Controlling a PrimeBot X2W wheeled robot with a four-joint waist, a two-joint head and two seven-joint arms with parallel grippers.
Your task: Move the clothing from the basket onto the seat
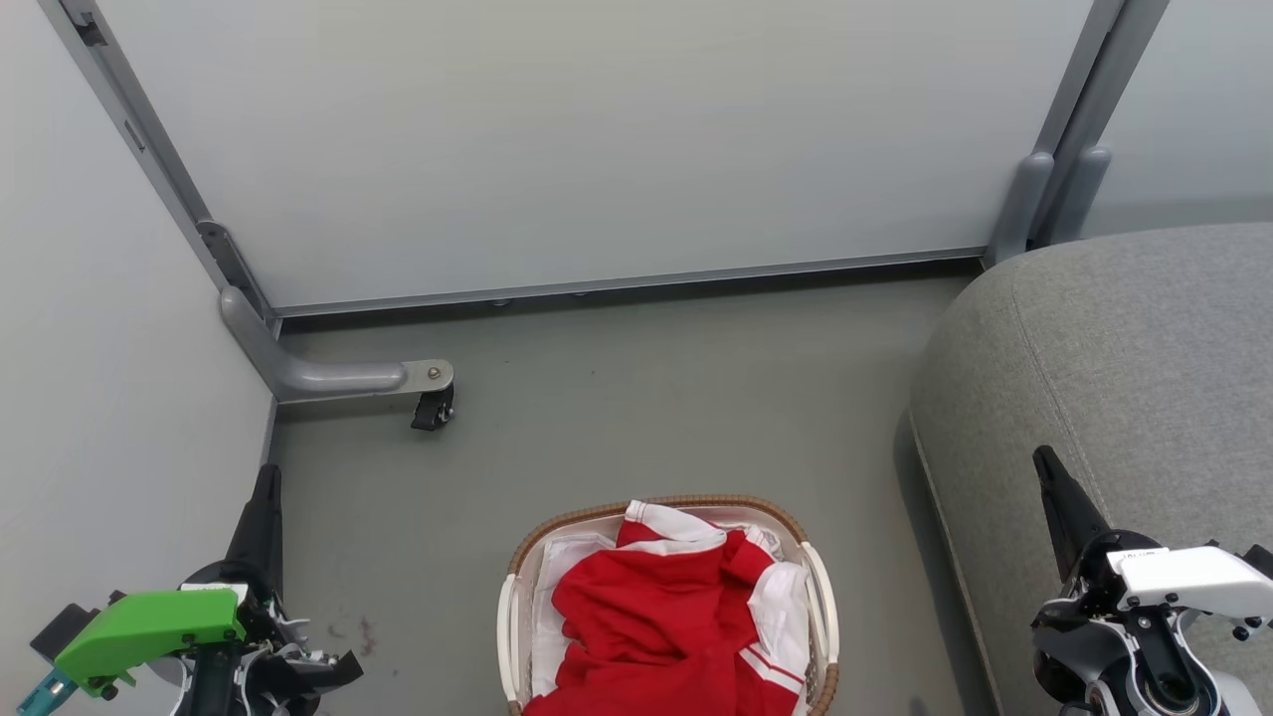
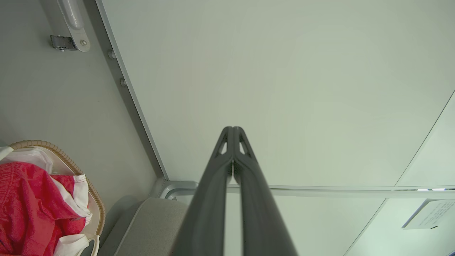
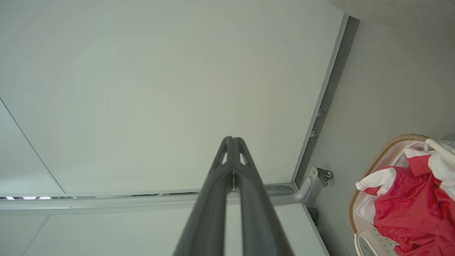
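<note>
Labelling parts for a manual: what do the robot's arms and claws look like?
The left claw has long dark tapering fingers, with small cut-outs near the tips, and a bright green wrist cover with a teal end. The right claw matches, with a white cover.

The clothing (image 1: 646, 626) is red and white, the basket (image 1: 818, 597) white with brown rim, the seat (image 1: 1124, 338) grey.

Pale partition panels (image 1: 597, 149) in grey metal frames closed off a dull grey floor (image 1: 676, 398), where one frame's curved foot (image 1: 338, 378) ended in a small black caster (image 1: 434, 410) and faint dark stains (image 1: 363, 631) marked the floor.
</note>
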